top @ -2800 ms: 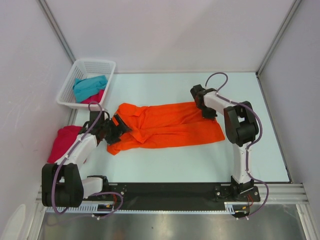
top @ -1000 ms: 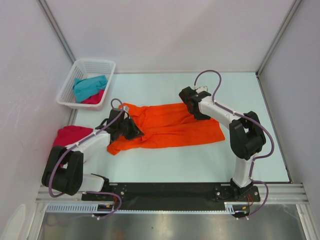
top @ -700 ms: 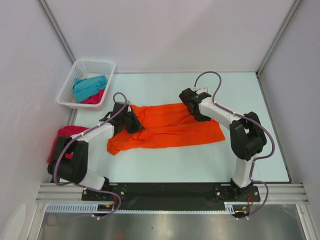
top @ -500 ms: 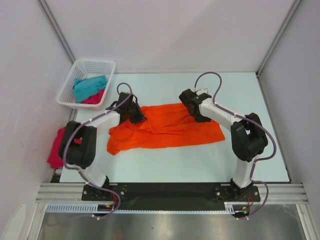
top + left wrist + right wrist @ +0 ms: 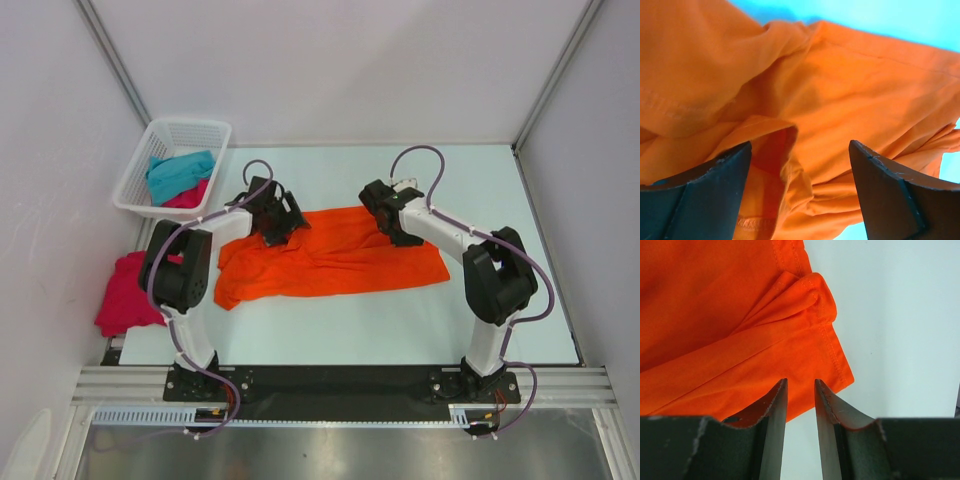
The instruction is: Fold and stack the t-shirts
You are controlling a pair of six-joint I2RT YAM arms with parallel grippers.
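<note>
Orange t-shirt [image 5: 330, 262] fills both wrist views; only overhead shows basket [image 5: 195, 124]

A robot lab cell — white panel walls [image 5: 350, 70], aluminium mounting rail [image 5: 585, 383].

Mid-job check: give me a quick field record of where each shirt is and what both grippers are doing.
orange shirt: laid out lengthwise on the table, rumpled at its left end
left gripper: open, over that rumpled end
right gripper: above the orange shirt's right end, jaws narrowly apart, grip unclear
basket: far left corner, holds the teal shirt and a pink shirt
second pink shirt: bunched at the table's left edge
</note>
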